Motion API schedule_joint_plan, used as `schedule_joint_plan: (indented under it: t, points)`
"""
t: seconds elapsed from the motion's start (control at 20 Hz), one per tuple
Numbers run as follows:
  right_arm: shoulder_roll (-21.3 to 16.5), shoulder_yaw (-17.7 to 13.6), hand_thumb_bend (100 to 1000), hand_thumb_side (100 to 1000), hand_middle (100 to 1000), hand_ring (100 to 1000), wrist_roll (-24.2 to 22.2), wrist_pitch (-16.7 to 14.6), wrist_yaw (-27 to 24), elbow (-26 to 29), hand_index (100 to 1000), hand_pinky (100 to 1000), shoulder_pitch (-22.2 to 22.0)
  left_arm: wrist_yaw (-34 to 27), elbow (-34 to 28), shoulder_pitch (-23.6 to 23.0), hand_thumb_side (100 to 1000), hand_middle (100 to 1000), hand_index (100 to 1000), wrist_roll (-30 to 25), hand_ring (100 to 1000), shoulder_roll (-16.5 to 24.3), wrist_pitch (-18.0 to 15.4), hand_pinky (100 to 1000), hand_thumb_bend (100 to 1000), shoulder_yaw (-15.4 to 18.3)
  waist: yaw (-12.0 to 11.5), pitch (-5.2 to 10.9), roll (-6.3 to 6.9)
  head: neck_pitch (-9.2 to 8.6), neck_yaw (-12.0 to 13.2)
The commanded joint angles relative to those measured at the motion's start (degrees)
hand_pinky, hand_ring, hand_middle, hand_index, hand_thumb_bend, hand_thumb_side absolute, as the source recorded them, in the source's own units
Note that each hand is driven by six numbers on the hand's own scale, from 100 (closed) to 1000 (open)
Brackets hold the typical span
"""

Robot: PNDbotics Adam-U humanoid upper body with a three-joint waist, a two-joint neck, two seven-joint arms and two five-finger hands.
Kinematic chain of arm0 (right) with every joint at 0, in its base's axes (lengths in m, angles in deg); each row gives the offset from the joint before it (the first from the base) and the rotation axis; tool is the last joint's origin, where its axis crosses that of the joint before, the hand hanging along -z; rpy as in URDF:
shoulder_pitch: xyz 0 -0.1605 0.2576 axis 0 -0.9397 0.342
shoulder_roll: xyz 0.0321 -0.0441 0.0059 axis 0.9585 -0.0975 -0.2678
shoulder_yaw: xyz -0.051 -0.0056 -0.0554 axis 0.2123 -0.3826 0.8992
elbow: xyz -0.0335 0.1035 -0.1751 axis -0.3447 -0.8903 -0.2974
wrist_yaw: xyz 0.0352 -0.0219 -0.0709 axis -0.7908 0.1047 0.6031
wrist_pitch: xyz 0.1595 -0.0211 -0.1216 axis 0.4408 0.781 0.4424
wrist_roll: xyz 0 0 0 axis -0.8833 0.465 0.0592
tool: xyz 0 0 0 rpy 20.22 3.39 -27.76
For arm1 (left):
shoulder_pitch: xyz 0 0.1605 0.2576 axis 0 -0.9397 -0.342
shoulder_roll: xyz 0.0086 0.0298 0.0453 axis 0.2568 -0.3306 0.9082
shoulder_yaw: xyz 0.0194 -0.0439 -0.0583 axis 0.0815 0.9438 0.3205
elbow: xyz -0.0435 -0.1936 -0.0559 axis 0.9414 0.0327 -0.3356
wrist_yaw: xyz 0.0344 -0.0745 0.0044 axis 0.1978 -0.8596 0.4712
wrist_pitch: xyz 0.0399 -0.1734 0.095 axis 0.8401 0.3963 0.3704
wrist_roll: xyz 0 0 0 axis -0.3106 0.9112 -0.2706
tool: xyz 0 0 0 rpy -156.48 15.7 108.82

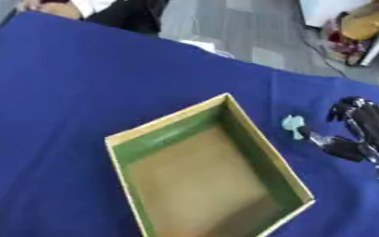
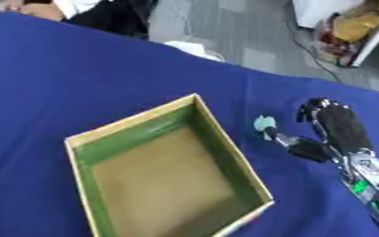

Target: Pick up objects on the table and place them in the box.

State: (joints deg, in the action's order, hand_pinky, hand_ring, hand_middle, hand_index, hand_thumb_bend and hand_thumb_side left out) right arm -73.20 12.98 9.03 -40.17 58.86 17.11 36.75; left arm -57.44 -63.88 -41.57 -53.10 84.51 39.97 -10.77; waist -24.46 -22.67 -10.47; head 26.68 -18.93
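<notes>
An open box (image 1: 166, 122) with a yellow rim, green inner walls and a brown floor lies askew in the middle of the blue table; nothing shows inside it. A small pale teal object (image 1: 293, 124) lies on the cloth just right of the box's far right wall. My right hand (image 2: 339, 127), black with a silver wrist, comes in from the lower right and hovers beside that object. Its thumb (image 2: 293, 144) points at the object and ends right next to it. The fingers are loosely bent further back and hold nothing. Only bits of my left hand show, at the left edge.
The blue cloth (image 1: 71, 88) covers the whole table. A white thing (image 2: 194, 48) lies at the far edge. Beyond the far edge is grey floor, with yellow and red clutter (image 1: 361, 25) at the upper right and a person in dark clothes at the upper left.
</notes>
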Motion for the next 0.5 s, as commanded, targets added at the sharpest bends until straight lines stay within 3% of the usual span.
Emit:
schedule_joint_plan:
  t: [0.05,0.15,0.5]
  points:
    - [-2.02,-0.69,668,1000,410,409,-0.60,0.29,0.18,0.69,522,183,0.93,-0.15,-0.82,0.50,717,924,961,-0.34,676,0.14,-0.10,846,1000,0.03,0.01,0.83,0.54,-0.04,-0.95]
    - [-2.42,-0.84,702,1000,408,409,-0.76,0.52,0.04,1.20,522,179,1.08,-0.23,-0.82,0.59,717,925,961,-0.43,676,0.18,-0.20,847,1000,-0.03,-0.18,0.70,0.44,-0.41,-0.68]
    - [-3.48,-1.39,679,1000,407,405,-0.79,1.23,-0.61,2.92,518,169,1.18,-0.50,-0.82,0.64,720,926,961,-0.75,674,0.13,-0.44,847,1000,-0.13,-0.77,0.19,0.09,-2.33,-0.21]
